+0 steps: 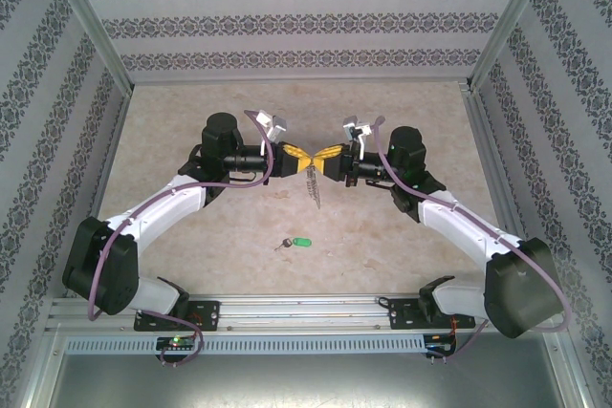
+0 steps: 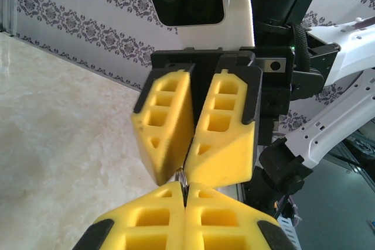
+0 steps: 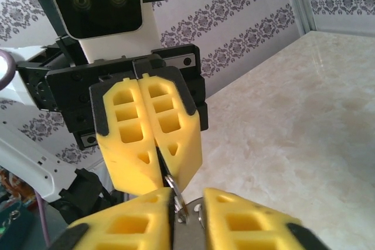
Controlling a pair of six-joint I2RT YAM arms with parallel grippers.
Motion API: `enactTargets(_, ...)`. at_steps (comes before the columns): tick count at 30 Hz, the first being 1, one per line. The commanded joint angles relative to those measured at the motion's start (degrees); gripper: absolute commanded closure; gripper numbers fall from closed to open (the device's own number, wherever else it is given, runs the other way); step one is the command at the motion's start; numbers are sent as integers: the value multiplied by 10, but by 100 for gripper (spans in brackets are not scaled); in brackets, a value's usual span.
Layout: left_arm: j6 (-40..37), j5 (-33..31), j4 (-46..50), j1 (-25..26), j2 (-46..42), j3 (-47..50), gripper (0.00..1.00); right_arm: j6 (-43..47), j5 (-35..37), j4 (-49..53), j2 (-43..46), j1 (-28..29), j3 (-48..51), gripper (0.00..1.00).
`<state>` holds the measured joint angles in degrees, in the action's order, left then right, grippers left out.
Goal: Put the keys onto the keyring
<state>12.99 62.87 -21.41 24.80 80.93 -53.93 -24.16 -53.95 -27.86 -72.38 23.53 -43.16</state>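
Above the middle of the table my left gripper [image 1: 306, 161] and right gripper [image 1: 322, 160] meet tip to tip. The keyring [image 1: 314, 188] hangs between them, and its row of small grey bits dangles below. In the left wrist view my left gripper [image 2: 186, 190] is shut on a thin loop of the keyring [image 2: 183, 178], with the right gripper [image 2: 188, 165] pinching in from the far side. In the right wrist view my right gripper [image 3: 187, 198] is closing on grey metal of the keyring [image 3: 191, 222] between its pads. The keys [image 1: 294, 244], with the green tag, lie on the table in front of both arms.
The marble-patterned tabletop [image 1: 191, 131] is fenced by patterned walls on three sides. An aluminium rail [image 1: 306, 312] carries both arm bases along the near edge. The two arms reach inward from left and right, with the keys on the open surface between them.
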Motion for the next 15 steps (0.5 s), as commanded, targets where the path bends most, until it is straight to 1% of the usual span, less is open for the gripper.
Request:
enactTargets(1,14,19,-43,8,-10,-5,100,7,-12,-22,-1,8,-15,90)
enactTargets(3,18,20,-49,8,-8,-5,100,9,-13,-21,1,8,-12,99)
enactTargets(7,26,15,-63,9,-6,-2,100,15,-11,-18,7,8,-6,100)
enactTargets(8,31,5,-71,9,-9,2,95,18,-5,-17,10,7,-4,100)
enactTargets(9,32,-12,-79,8,-15,8,79,21,1,-17,14,4,0,100)
enactTargets(10,31,-41,-93,8,-25,19,67,22,7,-19,18,3,4,100)
enactTargets(11,33,-77,-112,8,-40,35,61,21,12,-25,23,-2,9,100)
enactTargets(13,37,-125,-134,8,-65,57,52,14,13,-38,28,-10,18,100)
enactTargets(14,38,-145,-135,8,-77,62,49,10,13,-47,31,-13,21,100)
enactTargets(15,41,-158,-136,8,-85,65,49,5,14,-56,35,-17,26,100)
